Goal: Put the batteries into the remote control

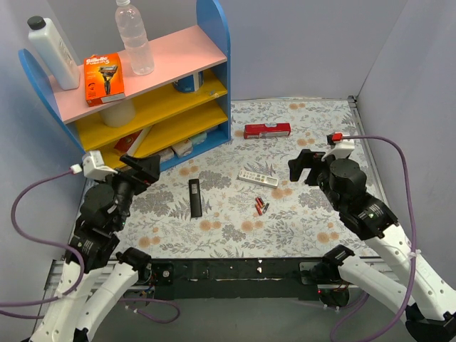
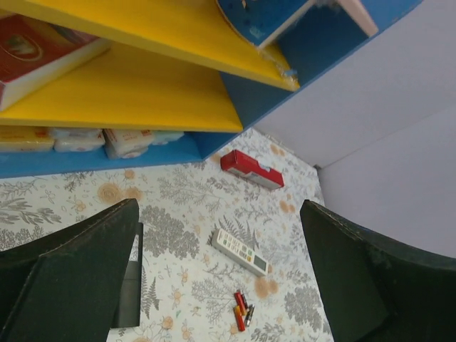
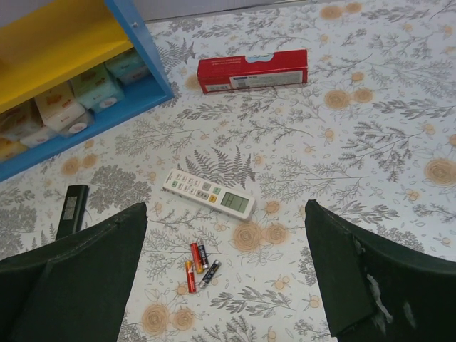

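Note:
A white remote control (image 1: 258, 178) lies face up mid-table; it also shows in the left wrist view (image 2: 240, 251) and the right wrist view (image 3: 208, 194). Several small batteries (image 1: 261, 207), red and dark, lie in a cluster just in front of it; they also show in the left wrist view (image 2: 241, 309) and the right wrist view (image 3: 199, 266). A black remote (image 1: 195, 197) lies to the left. My left gripper (image 1: 146, 168) is open and empty near the shelf. My right gripper (image 1: 305, 165) is open and empty, above the table right of the white remote.
A blue shelf unit (image 1: 146, 85) with pink and yellow boards stands at the back left, holding bottles, a razor box and packets. A red box (image 1: 267, 130) lies behind the white remote. Grey walls close the back and right.

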{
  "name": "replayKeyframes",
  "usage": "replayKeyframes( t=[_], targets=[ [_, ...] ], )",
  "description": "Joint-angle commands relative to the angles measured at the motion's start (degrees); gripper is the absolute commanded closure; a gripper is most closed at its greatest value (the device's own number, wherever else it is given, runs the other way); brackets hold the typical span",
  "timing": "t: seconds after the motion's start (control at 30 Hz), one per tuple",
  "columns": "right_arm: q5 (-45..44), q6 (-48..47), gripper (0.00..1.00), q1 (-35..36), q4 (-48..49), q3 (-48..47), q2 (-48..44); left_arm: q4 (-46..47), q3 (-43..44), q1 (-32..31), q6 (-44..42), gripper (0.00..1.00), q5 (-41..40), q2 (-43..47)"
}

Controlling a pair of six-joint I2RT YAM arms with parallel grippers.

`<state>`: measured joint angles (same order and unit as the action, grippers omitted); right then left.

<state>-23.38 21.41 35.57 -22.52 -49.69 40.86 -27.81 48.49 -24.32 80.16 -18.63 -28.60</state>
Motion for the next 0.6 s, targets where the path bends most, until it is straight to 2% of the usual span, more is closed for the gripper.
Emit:
replayKeyframes(
  t=[0.0, 0.1, 0.3, 0.57],
  targets=[
    [-5.09, -4.78, 0.02, -0.33, -0.32, -0.49, -3.59, 0.13, -1.82, 0.23, -0.44, 0.02, -9.2, 5.74],
    [-5.02, -6.72, 0.02, -0.33, -2.16, -1.81, -4.65, -2.41, -1.21, 0.32, 0.43, 0.02, -12.99, 8.64],
    [-3.27, -7.52, 0.02, -0.33, -3.05, -0.76, -7.19, -11.01, 0.82, 0.32, 2.71, 0.02, -16.96, 8.56],
    [3.16, -5.77, 0.02, -0.33, -4.1, 2.05, -8.52, -13.32, -1.56, 0.23, 5.88, 0.02, -15.56, 10.84]
  ],
)
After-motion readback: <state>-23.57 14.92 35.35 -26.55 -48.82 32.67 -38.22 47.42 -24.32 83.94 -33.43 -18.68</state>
